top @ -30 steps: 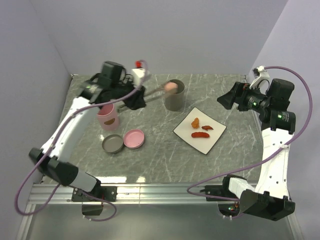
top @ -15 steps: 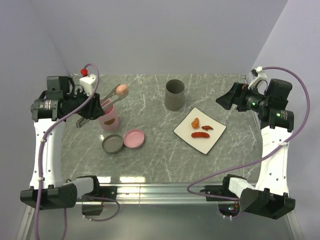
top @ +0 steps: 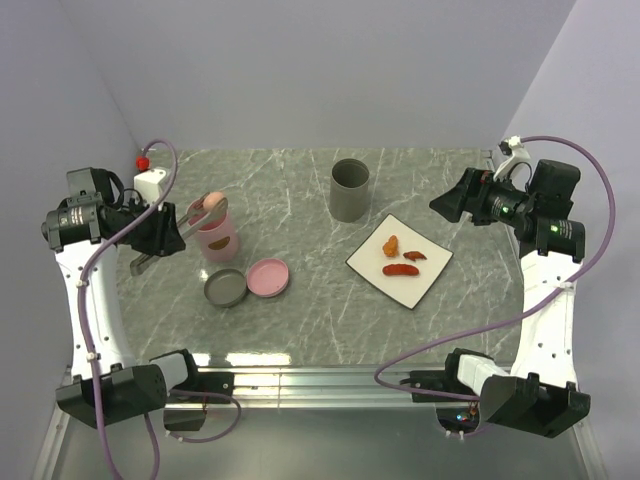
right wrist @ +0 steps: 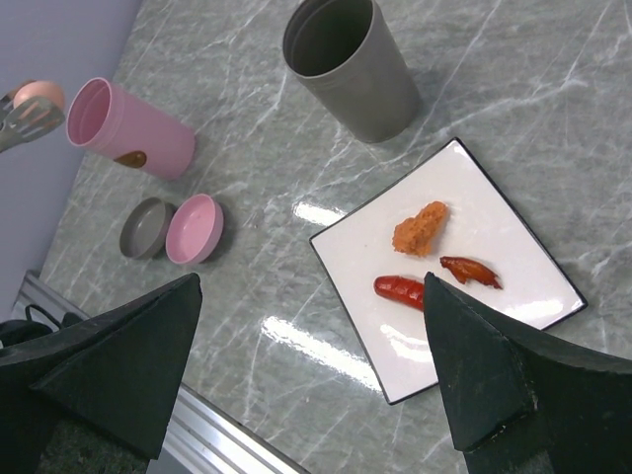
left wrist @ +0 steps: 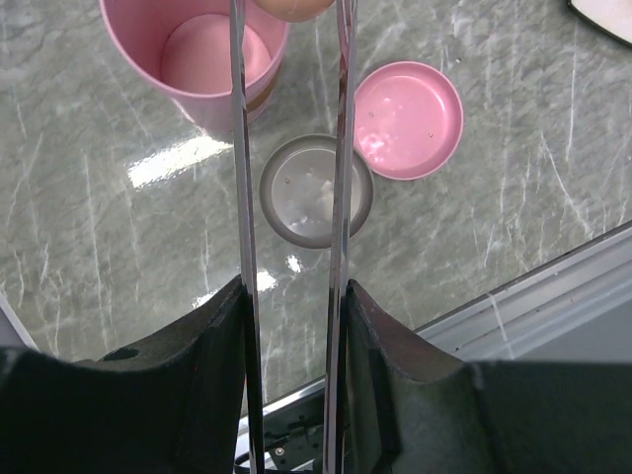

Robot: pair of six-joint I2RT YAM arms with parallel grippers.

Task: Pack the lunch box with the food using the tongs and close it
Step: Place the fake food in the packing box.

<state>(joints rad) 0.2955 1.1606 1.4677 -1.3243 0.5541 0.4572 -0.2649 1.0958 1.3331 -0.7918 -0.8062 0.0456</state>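
The left hand (top: 165,233) is about half closed around the tongs (top: 180,228) and presses their two thin arms together. The tips of the tongs pinch the pale pink ball (top: 212,203). In the top view the ball seems to sit over the rim of the pink cup (top: 216,238). The right wrist view shows it a little beside the cup's mouth, so I cannot tell whether it is exactly above the opening. The left wrist view looks along the two tong arms; only there the pink bottom inside the cup can be seen, while the ball is cut by the upper edge.

On the table (top: 300,320), the grey lid (top: 225,288) and the pink lid (top: 268,277) lie touching each other, just in front of the pink cup. The grey cup (top: 350,190) stands upright, well apart from it.

The right hand (top: 452,203) is opened wide and holds nothing. Its camera shows the white plate (right wrist: 533,296) clearly, with the orange fried piece (right wrist: 422,227), the red sausage (right wrist: 400,288) and a dark red-brown bit (right wrist: 472,271), each apart from the others.
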